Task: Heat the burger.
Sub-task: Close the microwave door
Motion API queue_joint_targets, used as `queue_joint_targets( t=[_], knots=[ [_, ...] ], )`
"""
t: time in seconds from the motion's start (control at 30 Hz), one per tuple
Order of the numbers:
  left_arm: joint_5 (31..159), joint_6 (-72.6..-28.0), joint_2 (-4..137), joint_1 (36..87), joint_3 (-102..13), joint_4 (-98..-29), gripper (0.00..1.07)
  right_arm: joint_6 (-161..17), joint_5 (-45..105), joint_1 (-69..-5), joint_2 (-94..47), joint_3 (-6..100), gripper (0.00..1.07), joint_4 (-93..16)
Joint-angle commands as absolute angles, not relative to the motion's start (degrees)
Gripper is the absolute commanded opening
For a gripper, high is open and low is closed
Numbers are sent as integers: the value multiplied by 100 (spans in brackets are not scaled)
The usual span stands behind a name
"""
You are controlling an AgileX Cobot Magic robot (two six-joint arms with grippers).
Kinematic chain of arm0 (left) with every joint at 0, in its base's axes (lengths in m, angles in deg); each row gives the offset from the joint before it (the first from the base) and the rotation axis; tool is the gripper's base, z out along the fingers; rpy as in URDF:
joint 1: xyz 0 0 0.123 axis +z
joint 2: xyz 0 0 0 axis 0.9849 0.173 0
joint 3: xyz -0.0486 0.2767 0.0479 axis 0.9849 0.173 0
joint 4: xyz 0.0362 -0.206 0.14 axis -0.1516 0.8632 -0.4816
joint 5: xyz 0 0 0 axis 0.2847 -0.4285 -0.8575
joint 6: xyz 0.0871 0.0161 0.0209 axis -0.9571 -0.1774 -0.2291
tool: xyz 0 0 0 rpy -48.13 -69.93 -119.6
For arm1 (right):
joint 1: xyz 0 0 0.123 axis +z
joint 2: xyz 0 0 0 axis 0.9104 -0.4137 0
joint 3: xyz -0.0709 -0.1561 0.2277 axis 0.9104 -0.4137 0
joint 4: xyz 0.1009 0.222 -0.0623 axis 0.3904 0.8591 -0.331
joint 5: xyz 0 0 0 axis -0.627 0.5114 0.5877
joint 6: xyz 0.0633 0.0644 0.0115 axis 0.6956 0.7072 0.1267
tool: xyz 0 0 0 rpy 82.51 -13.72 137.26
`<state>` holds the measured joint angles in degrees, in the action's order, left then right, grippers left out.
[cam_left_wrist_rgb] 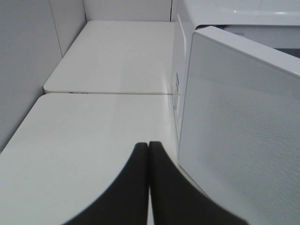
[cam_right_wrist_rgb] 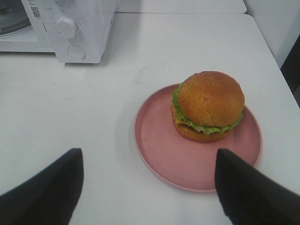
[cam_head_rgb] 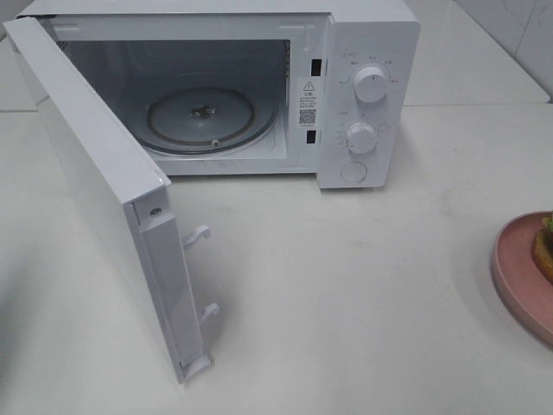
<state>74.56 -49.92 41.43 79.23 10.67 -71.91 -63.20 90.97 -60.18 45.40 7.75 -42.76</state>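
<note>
Burger (cam_right_wrist_rgb: 208, 105) sitting on pink plate (cam_right_wrist_rgb: 159, 150) on counter (cam_right_wrist_rgb: 93, 117), well apart from open microwave (cam_head_rgb: 363, 95). Right end effector (cam_right_wrist_rgb: 149, 187) spread wide, empty; left end effector (cam_left_wrist_rgb: 148, 183) clenched on nothing. Probably soft, light, stacked loosely: better gripped low across bun sides

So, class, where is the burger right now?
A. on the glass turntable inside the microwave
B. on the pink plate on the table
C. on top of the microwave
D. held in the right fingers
B: the burger sits on the pink plate, and the microwave turntable is bare.
</note>
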Motion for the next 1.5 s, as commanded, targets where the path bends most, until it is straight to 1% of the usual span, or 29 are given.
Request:
queue_joint_targets(
  t=[0.03, 0.07, 0.13, 0.17, 0.23, 0.27, 0.3, 0.33, 0.4, 0.43, 0.47, 0.5, 0.53, 0.57, 0.63, 0.67, 0.7, 0.73, 0.83, 0.87, 0.93, 1.0, 1.03, 1.07, 1.1, 1.17, 1.27, 1.33, 1.5],
  knots=[
    [6493, -4929, 4481, 7935, 1256, -7431, 0, -6337, 9029, -6041, 4712, 764, 76, -4276],
    [6493, -4929, 4481, 7935, 1256, -7431, 0, -6337, 9029, -6041, 4712, 764, 76, -4276],
    [6109, -4780, 4814, 7935, 1284, -7810, 0, -6337, 9029, -6041, 4712, 764, 76, -4276],
    [6109, -4780, 4814, 7935, 1284, -7810, 0, -6337, 9029, -6041, 4712, 764, 76, -4276],
    [5456, -4132, 5312, 7935, 1284, -8537, 0, -6337, 9029, -6041, 4712, 764, 76, -4276],
    [5456, -4132, 5312, 7935, 1284, -8537, 0, -6337, 9029, -6041, 4712, 764, 76, -4276],
    [5313, -3932, 5444, 7935, 1284, -8778, 0, -6337, 9029, -6041, 4712, 764, 76, -4276],
    [5313, -3932, 5444, 7935, 1284, -8778, 0, -6337, 9029, -6041, 4712, 764, 76, -4276],
    [4855, -3210, 5925, 7935, 1284, -9700, 0, -6337, 9029, -6041, 4712, 764, 76, -4276],
    [4855, -3210, 5925, 7935, 1284, -9700, 0, -6337, 9029, -6041, 4712, 764, 76, -4276],
    [4671, -3061, 6046, 7935, 1284, -9912, 0, -6337, 9029, -6041, 4712, 764, 76, -4276],
    [4671, -3061, 6046, 7935, 1284, -9912, 0, -6337, 9029, -6041, 4712, 764, 76, -4276],
    [4310, -2878, 6269, 7935, 1284, -10205, 0, -6337, 9029, -6041, 4712, 764, 76, -4276],
    [4024, -2815, 6504, 7929, 1284, -10359, 0, -6337, 9029, -6041, 4712, 764, 76, -4276],
    [3944, -2815, 6613, 7906, 1279, -10399, 0, -6337, 9029, -6041, 4712, 764, 76, -4276],
    [3904, -2849, 6773, 7757, 1250, -10348, 0, -6337, 9029, -6041, 4712, 764, 76, -4276],
    [3904, -2849, 6773, 7757, 1250, -10348, 0, -6337, 9029, -6041, 4712, 764, 76, -4276],
    [3921, -2924, 6928, 7477, 1170, -10302, 0, -6337, 9029, -6041, 4712, 764, 76, -4276],
    [3926, -2964, 7020, 7350, 1130, -10279, 0, -6337, 9029, -6041, 4712, 764, 76, -4276],
    [3921, -3095, 7209, 7075, 1026, -10159, 0, -6337, 9029, -6041, 4712, 764, 76, -4276],
    [3921, -3136, 7283, 6984, 998, -10084, 0, -6337, 9029, -6041, 4712, 764, 76, -4276],
    [3892, -3170, 7610, 6629, 866, -9683, 0, -6337, 9029, -6041, 4712, 764, 76, -4276],
    [3892, -3170, 7610, 6629, 866, -9683, 0, -6337, 9029, -6041, 4712, 764, 76, -4276],
    [3800, -3170, 7764, 6468, 809, -9660, 0, -6337, 9029, -6041, 4712, 764, 76, -4276],
    [3800, -3170, 7764, 6468, 809, -9660, 0, -6337, 9029, -6041, 4712, 764, 76, -4276],
    [3617, -3273, 7965, 6285, 734, -9632, 0, -6337, 9029, -6041, 4712, 764, 76, -4276],
    [3594, -3313, 8016, 6239, 700, -9597, 0, -6337, 9029, -6041, 4712, 764, 76, -4276],
    [3606, -3393, 8251, 6015, 539, -9351, 0, -6337, 9029, -6041, 4712, 764, 76, -4276],
    [3617, -3451, 8498, 5763, 282, -9122, 0, -6337, 9029, -6041, 4712, 764, 76, -4276]
  ],
)
